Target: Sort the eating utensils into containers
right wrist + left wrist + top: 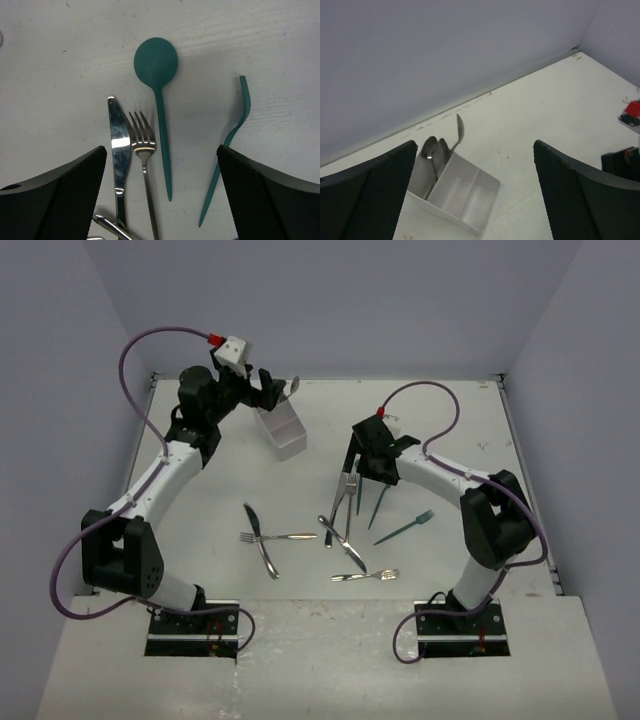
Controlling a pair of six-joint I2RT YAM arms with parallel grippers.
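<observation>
- The left gripper is hanging over the white organiser, fingers spread wide and gripping nothing
- Only the left wrist view is showing silver spoons standing in its end compartment
- The right gripper is hovering wide apart over a teal spoon, silver knife and silver fork
- Only the top view is showing a teal fork lying apart on the table

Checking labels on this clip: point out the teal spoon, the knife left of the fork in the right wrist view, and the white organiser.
teal spoon point(156, 57), right wrist view, on its bowl.
knife point(120, 142), right wrist view, on its blade.
white organiser point(454, 189), left wrist view, on its bare middle compartment.
</observation>
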